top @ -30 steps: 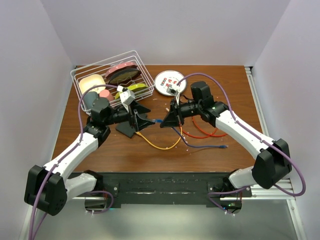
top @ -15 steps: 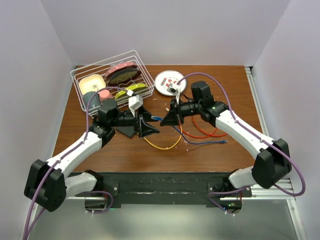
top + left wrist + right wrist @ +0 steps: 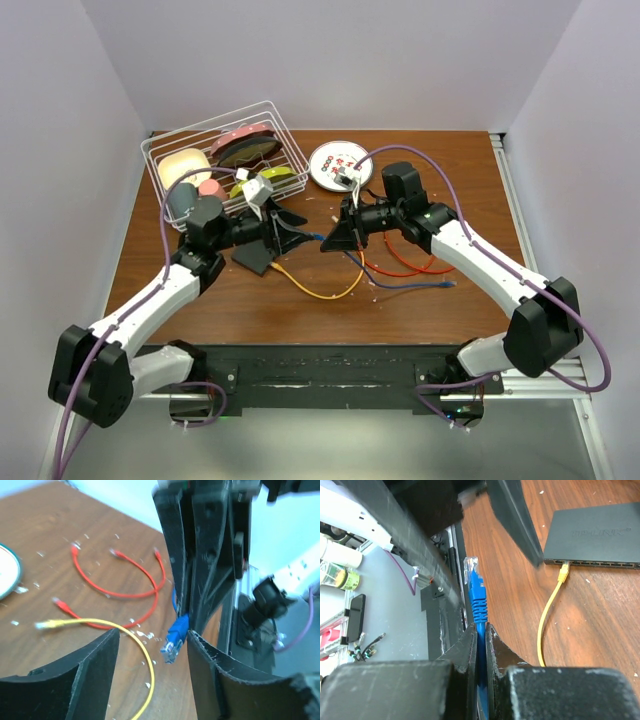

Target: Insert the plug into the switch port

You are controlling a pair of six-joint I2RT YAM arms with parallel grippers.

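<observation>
The right claw (image 3: 479, 631) is closed on a blue network cable, just behind the blue plug (image 3: 475, 591). The plug sticks out past the fingertips, with its clear tip pointing away from the wrist. In the top view the right claw (image 3: 327, 243) holds the plug (image 3: 316, 240) above the middle of the counter (image 3: 450, 180), facing the left arm.

The left claw (image 3: 293, 231) is open, its two fingers spread wide, and it holds nothing. In its own wrist view the blue plug (image 3: 172, 640) hangs in the gap between the fingers of the left claw (image 3: 152, 636). The tall black fingers of the right claw are directly behind the plug. I cannot tell if the plug touches either left finger.

The switch (image 3: 592, 532) lies flat on the counter, apart from the blue plug, with its row of ports on the edge toward the right wrist camera. A yellow cable (image 3: 547, 620) is plugged into one of these ports. From above, the switch (image 3: 252, 257) is partly hidden under the left wrist, just in front of the wire basket (image 3: 220, 150). The yellow cable (image 3: 320, 293) curves from the switch toward the near edge. Red cables (image 3: 400, 262) lie loose under the right arm, and a white plate (image 3: 338, 165) sits behind them.
</observation>
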